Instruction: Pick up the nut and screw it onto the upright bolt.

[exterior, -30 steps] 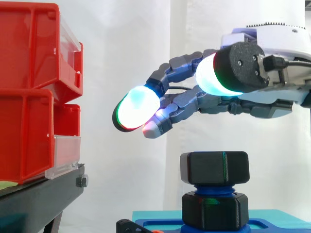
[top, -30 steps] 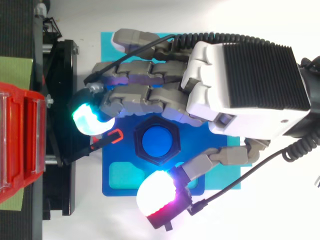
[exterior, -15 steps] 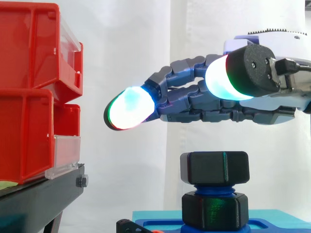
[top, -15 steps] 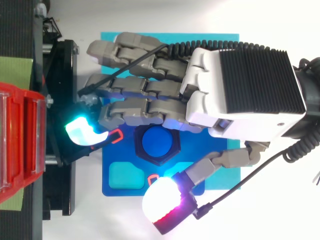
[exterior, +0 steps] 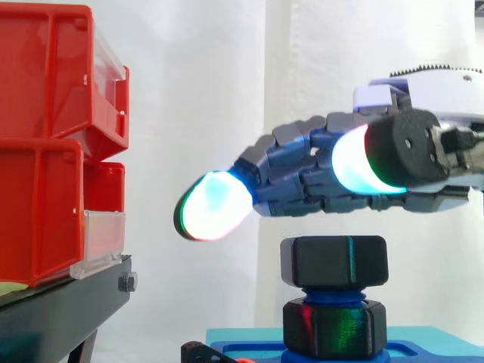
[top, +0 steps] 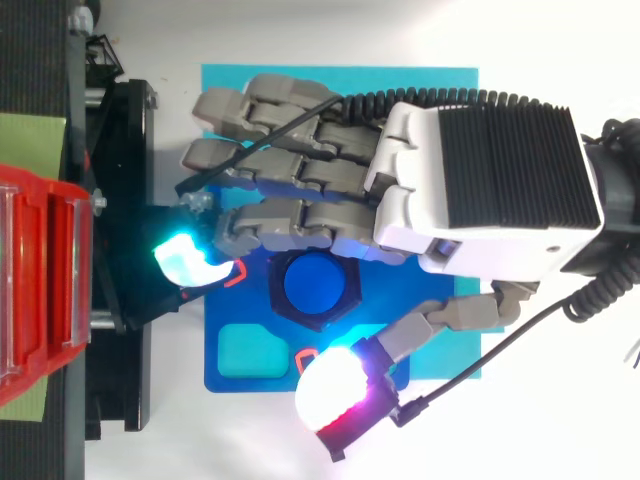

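Atop upright bolt (exterior: 333, 292), nut (exterior: 334, 261) sits, axis vertical; hand (top: 480, 180) hovers above, fingers (exterior: 295, 189) straight, empty.

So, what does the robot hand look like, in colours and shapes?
The robot hand has a white shell with a black ribbed panel on its back. Its fingers are grey blocky segments. The fingertips are rounded pads, glowing white-cyan with green and red edges.

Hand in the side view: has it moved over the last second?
Yes. The hand has come down towards the top black nut, which has stayed put.
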